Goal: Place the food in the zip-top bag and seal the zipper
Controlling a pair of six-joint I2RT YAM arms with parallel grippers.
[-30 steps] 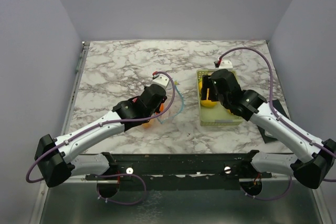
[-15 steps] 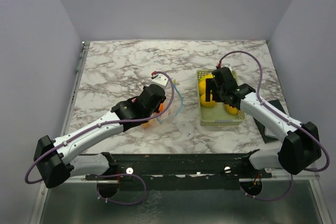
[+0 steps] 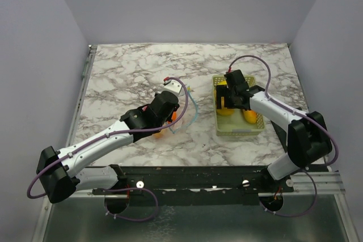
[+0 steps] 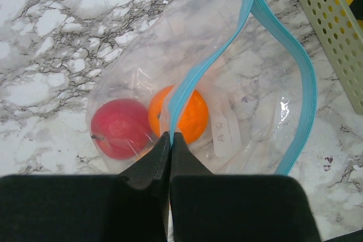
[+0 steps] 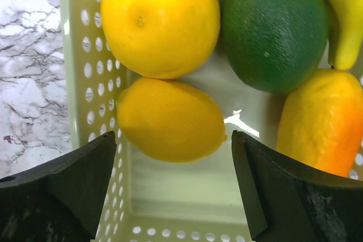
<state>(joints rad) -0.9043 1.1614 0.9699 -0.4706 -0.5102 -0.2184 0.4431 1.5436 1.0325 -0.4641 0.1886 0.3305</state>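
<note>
Marble tabletop [image 3: 125,72] is bearing the zip-top bag [image 4: 142,55], basket [image 3: 238,133] at its 3 o'clock. Left gripper [image 4: 170,140] is pinching the zipper [image 4: 210,66] tight, 1 apple [image 4: 122,127] and 1 orange [image 4: 195,114] lying inside the bag; right gripper [image 5: 173,151] is hovering wide open, empty, over the basket's lemon [image 5: 170,120].

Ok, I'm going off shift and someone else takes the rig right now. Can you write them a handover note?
Left gripper: shut, pinching the zipper on one lip of the zip-top bag; the mouth gapes open.
Right gripper: open, empty, over the lemon in the basket.
Done: apple and orange are in the bag.
To do: bag the lemon, round yellow fruit, green round piece, banana and yellow-orange fruit from the basket, then seal the zipper.
</note>
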